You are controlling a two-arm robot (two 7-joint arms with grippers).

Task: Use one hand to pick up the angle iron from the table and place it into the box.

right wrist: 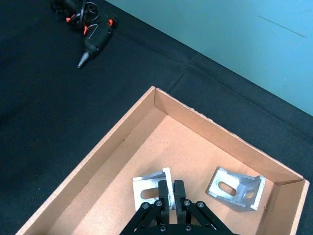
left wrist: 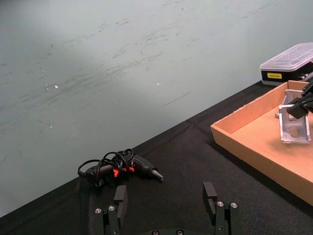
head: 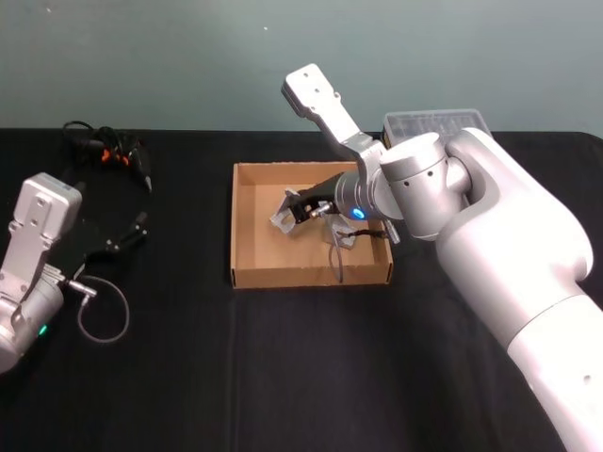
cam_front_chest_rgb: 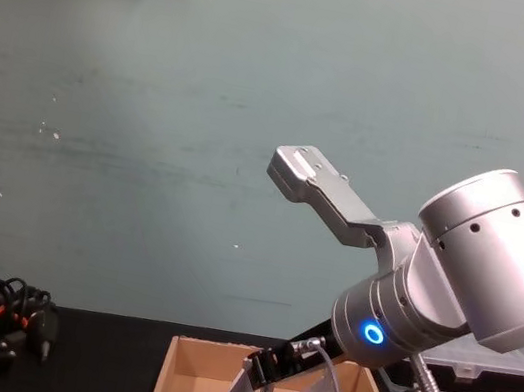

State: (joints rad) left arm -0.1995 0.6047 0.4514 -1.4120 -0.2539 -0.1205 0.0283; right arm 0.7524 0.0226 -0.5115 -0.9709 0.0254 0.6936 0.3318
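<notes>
The right hand is clamped on one upright flange of the angle iron inside the box — stiff, smooth metal, likely slippery, best pinched across a flat flange.

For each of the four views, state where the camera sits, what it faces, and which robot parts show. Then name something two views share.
Head: high, looking down on the box; both arms show.
Left wrist: low over the table, facing the wall; left gripper open.
Right wrist: above the box, right gripper clamping an angle iron.
Chest: low, sideways; right arm.
Shared: glue gun.
</notes>
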